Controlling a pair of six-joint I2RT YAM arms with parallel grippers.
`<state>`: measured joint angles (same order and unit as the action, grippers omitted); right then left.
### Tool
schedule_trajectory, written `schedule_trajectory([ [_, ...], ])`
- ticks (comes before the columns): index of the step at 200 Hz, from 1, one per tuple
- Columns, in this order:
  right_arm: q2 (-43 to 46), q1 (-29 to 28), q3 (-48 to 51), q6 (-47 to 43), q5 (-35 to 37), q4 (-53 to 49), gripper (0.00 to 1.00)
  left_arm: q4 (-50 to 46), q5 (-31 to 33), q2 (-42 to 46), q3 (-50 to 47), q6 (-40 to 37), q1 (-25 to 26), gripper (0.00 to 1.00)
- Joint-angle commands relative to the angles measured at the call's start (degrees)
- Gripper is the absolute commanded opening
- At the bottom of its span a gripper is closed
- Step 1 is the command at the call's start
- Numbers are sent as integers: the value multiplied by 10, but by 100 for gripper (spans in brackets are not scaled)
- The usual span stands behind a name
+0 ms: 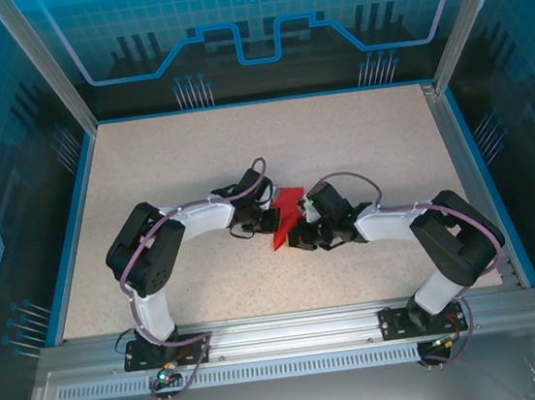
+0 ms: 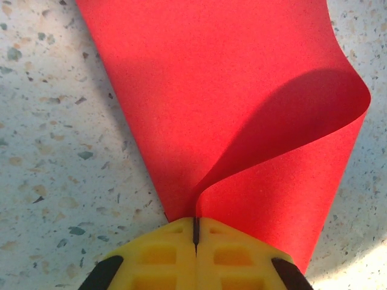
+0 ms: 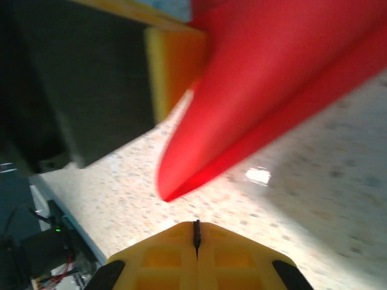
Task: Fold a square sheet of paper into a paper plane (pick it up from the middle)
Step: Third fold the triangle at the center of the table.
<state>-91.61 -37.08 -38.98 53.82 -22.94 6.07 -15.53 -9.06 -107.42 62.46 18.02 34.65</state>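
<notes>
**A:** What is on the left?

**B:** The left arm bends in over the pale, speckled worktop (image 1: 175, 162), and the left end effector (image 1: 270, 217) sits near the middle of it. In the left wrist view its yellow fingers (image 2: 157, 257) are pressed together. They are clenched on the near edge of a thin, bright red sheet of paper (image 2: 211, 90).

**A:** How does the sheet lie?

**B:** It is partly folded. From the pinch it fans out away from the fingers, and its right side rises and curls over in a smooth loop that shades the layer beneath. From above it is a narrow red shape between the two end effectors, with a sharp tip pointing toward the arm bases.

**A:** And on the right?

**B:** The right end effector (image 1: 302, 229) is just beside the sheet's right edge. In the right wrist view its yellow fingers (image 3: 233, 257) meet with only a thin seam between them, clenched on nothing. The sheet's rolled, pointed end lies just ahead of them and apart from them. I cannot tell whether that tip touches the worktop. To the upper left, blurred, a yellow finger of the left end effector sits against the red paper.
</notes>
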Motion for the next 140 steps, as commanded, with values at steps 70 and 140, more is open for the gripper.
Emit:
schedule_trajectory([
  [70,-55,-29,-6,64,-1,132,0,-20,-13,-5,-17,-3,-3,1],
  [140,-66,-29,-3,64,0,131,0,-16,-23,-9,-16,-4,-4,1],
])
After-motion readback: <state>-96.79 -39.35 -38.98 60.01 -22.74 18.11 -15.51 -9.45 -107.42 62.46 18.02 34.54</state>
